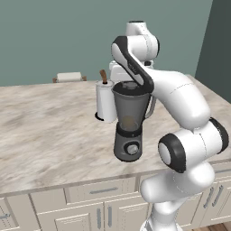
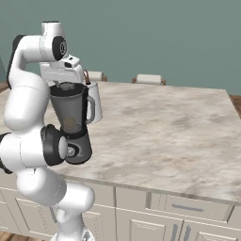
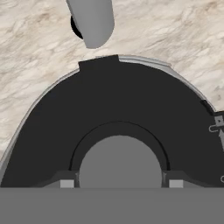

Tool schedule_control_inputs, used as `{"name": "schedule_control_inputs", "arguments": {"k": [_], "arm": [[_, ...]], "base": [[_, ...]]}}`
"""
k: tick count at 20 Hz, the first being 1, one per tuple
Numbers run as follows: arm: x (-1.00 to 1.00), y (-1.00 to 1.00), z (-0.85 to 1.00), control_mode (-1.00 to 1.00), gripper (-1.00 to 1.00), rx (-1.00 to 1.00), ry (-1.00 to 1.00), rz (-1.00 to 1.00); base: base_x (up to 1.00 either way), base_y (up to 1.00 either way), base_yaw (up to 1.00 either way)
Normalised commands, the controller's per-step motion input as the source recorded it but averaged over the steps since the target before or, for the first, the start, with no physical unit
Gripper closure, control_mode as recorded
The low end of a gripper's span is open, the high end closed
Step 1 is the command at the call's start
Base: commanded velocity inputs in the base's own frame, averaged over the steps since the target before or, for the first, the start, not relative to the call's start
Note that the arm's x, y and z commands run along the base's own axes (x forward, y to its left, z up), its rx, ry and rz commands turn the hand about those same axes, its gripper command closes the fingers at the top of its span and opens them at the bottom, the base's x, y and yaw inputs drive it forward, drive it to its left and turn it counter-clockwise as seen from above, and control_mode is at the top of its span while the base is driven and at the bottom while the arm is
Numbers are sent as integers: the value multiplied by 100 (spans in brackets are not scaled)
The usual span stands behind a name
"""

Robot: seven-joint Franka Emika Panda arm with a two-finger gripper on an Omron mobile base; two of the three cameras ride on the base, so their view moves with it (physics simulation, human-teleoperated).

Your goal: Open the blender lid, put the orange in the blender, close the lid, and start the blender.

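dark grey blender lid (image 3: pixel 118 105), beige marbled counter (image 1: pixel 49 122)

Soft, even light all round, neither bright nor dim, with no glare anywhere. The marble bench (image 1: pixel 49 122) shows only a faint dark patch under the blender (image 1: pixel 130 121). Edges look slightly jagged and coarse; nothing is blurred, and straight lines stay straight.
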Motion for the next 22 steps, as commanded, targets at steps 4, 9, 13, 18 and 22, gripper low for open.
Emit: {"name": "schedule_control_inputs", "arguments": {"k": [4,9,13,18,22], "arm": [[0,0,-42,-100,-100,0,0,0],[0,0,-8,-100,-100,0,-3,0],[0,0,0,-100,-100,0,-12,0],[0,0,15,-100,-100,0,-19,0],[-17,0,39,-100,-100,0,-26,-1]], "base": [[0,0,0],[0,0,0],[0,0,0],[0,0,0],[0,0,0]]}}
